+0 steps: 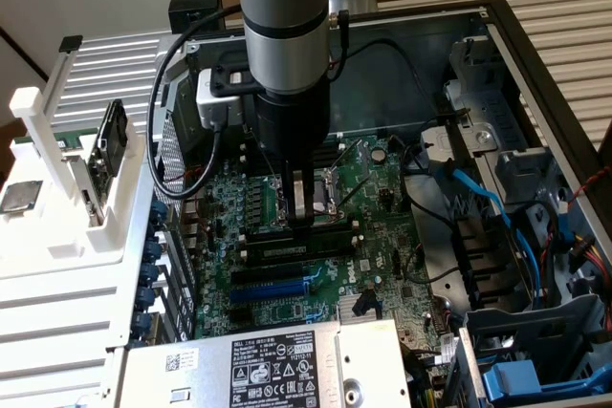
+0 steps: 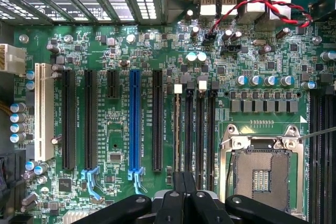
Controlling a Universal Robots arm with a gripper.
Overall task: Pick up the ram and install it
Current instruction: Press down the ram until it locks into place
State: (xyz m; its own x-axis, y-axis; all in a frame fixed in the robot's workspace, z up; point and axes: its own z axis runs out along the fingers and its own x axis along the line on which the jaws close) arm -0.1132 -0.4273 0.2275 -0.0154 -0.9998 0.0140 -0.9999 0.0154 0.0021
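Observation:
The ram [image 1: 113, 138], a dark-green board, stands on end in a white rack [image 1: 57, 155] at the exterior view's left, outside the computer case and well apart from the arm. My gripper [image 1: 304, 215] hangs straight down over the motherboard [image 1: 373, 236], its tips low over the black memory slots [image 1: 273, 236]. In the wrist view the gripper [image 2: 184, 181] is shut with nothing between its fingers, just beside the end of the memory slots [image 2: 194, 129]. I cannot tell whether the tips touch the board.
The open CPU socket [image 2: 265, 174] lies beside the memory slots and a blue expansion slot [image 2: 135, 124] on their other side. A power supply [image 1: 277, 365] and drive cage [image 1: 535, 351] crowd the case's near side. A loose chip [image 1: 21, 196] rests on the white rack.

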